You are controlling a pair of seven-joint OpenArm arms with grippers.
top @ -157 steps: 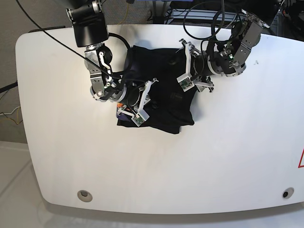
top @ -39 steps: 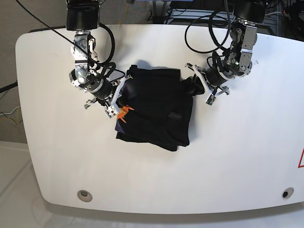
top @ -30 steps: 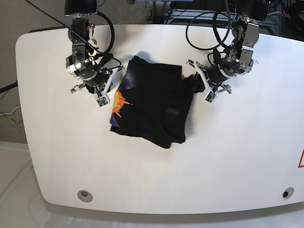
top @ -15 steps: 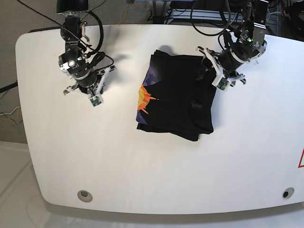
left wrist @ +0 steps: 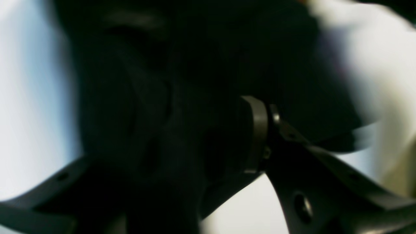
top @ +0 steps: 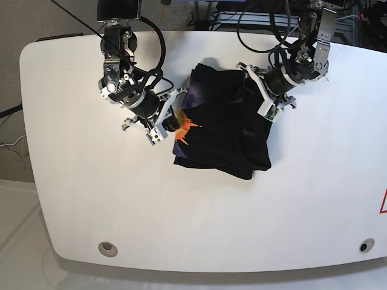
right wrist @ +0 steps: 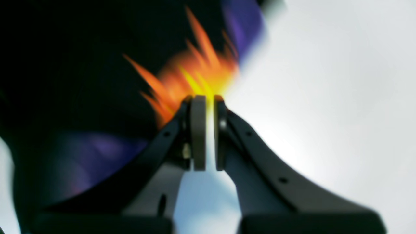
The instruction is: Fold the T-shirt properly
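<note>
the shirt [top: 222,124], a folded black bundle, lies on the table [top: 302,199] w/ an orange flame print peeking at its left edge. half a sec ago the right gripper [top: 167,124] sat well left of it; it's now come back to that edge, pads [right wrist: 198,130] nearly together, nothing seen between them. the left gripper [top: 261,90] is part open over the shirt's top right. likely a tidy-up tuck before the fold counts as done.

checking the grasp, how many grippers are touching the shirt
None for sure: the left gripper is part open over the T-shirt. The right gripper, nearly closed, sits at its printed edge; contact unclear.
</note>
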